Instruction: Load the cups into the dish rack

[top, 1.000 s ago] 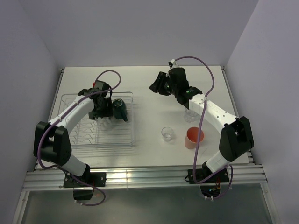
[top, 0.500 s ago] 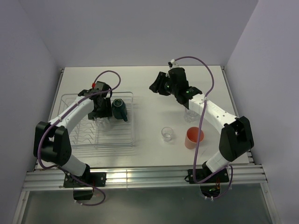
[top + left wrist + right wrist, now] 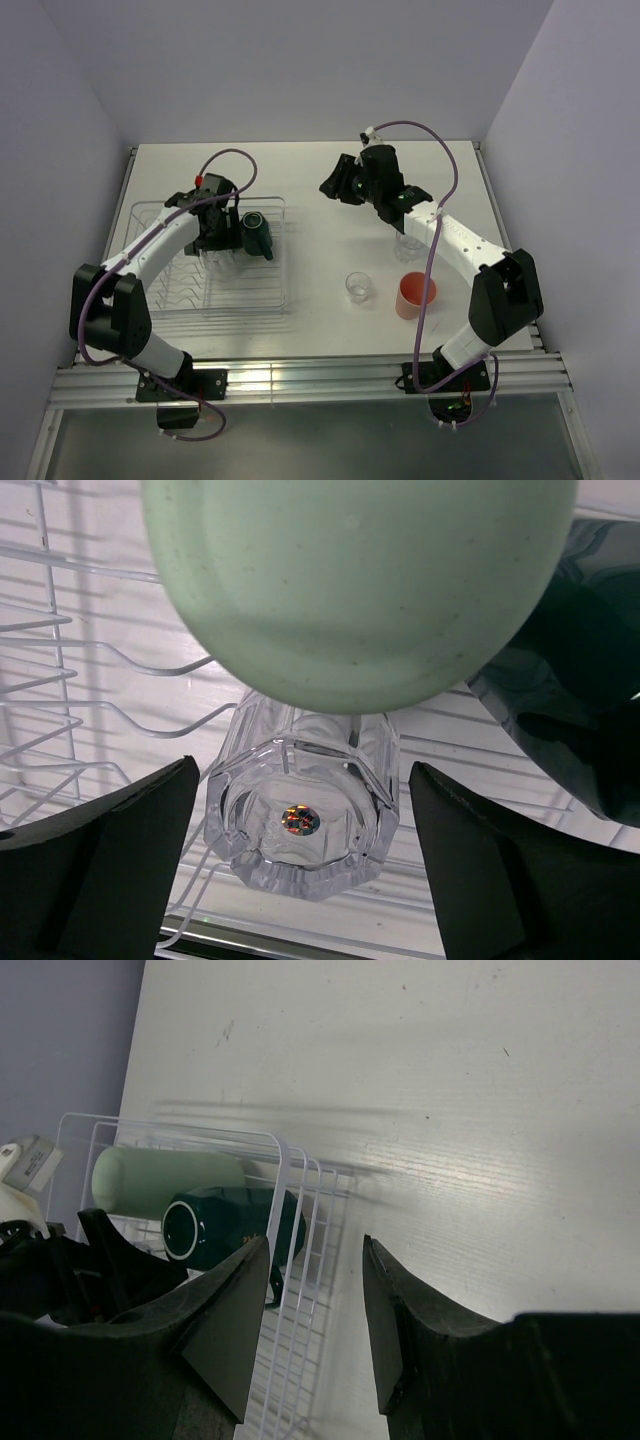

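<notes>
The dish rack [image 3: 170,290] stands at the left. In it are a pale green tumbler [image 3: 360,580], a dark teal mug [image 3: 256,232] and a clear glass [image 3: 300,800]. My left gripper [image 3: 223,247] hovers over the rack, open, with its fingers [image 3: 110,860] on either side of the clear glass and gaps to it. My right gripper [image 3: 335,182] is open and empty, raised over the table's far middle. On the table stand a clear glass [image 3: 358,286], a salmon-pink tumbler [image 3: 415,295] and another clear glass [image 3: 408,246], partly under the right arm.
The right wrist view shows the rack's corner [image 3: 300,1175], the green tumbler [image 3: 165,1180] and the teal mug [image 3: 225,1228] upside down. White table [image 3: 320,330] with walls on three sides; the arm bases are at the near edge.
My left arm has shifted very slightly to the left over the rack. The right arm and the cups on the table have not moved.
</notes>
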Robot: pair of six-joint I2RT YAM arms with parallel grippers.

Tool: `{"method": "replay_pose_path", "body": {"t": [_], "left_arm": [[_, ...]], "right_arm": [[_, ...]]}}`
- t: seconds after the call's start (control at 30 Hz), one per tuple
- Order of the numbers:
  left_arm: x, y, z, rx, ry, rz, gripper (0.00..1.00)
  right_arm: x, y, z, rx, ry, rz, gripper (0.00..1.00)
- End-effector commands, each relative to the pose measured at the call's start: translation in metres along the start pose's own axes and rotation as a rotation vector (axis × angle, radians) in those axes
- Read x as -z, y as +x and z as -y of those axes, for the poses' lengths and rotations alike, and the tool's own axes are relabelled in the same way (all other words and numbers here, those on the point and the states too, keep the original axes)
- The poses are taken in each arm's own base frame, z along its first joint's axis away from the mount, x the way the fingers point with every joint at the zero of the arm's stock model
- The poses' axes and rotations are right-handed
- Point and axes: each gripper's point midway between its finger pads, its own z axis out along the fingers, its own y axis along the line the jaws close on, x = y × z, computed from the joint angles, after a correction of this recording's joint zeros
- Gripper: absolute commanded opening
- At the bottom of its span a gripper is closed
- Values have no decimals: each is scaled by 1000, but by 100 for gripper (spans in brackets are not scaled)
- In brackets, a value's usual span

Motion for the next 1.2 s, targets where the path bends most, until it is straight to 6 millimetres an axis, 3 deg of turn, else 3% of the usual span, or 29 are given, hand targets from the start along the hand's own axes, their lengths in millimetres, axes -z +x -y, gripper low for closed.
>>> {"method": "replay_pose_path", "body": {"t": [0.0,0.03,0.37,0.5,0.6,0.77,0.93,1.1,1.17], "left_arm": [[12,-13,-1,32,5,75,94],[15,-15,-1,36,7,83,99],[52,-37,-1,72,62,173,99],[80,-52,2,99,120,249,98],[114,-65,1,133,185,349,99],[157,-80,8,159,312,458,99],[181,-87,23,150,431,508,99],[184,-90,32,137,476,512,99],[185,-91,35,133,491,515,99]], "right_arm": [[1,-21,-15,6,-41,50,50],[1,-21,-15,6,-41,50,50],[5,-24,-17,18,-32,54,50],[11,-26,-18,28,-14,62,50],[20,-26,-16,46,18,68,50],[48,-28,-14,83,67,86,50],[79,3,11,134,176,33,50],[96,70,9,230,212,-107,49],[97,96,21,252,281,-146,49]]}}
